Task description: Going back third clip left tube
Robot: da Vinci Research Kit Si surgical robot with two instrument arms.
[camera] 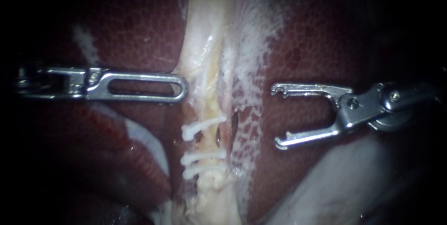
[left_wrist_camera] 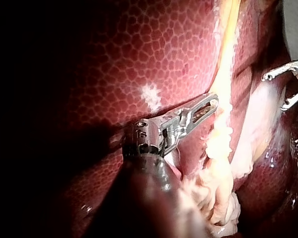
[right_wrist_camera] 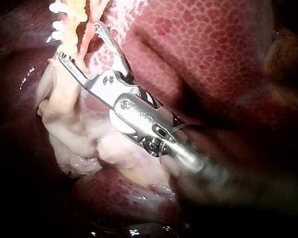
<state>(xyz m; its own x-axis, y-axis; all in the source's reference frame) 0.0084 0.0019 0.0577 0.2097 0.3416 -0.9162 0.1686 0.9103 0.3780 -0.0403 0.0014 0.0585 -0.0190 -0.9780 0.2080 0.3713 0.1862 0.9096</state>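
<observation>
Clips [camera: 205,126], three, cross the left tube [camera: 201,62]; the right instrument [camera: 277,115] gapes wide and empty beside it; the left instrument [camera: 179,87] is closed.

**Lost to dark and edges**

The shaft of my left instrument [camera: 183,86] fades into darkness in the endoscope view; so does that of my right instrument [camera: 276,116]. The tube [camera: 205,62] runs off at top and bottom. In my right wrist view my own shaft blurs.
</observation>
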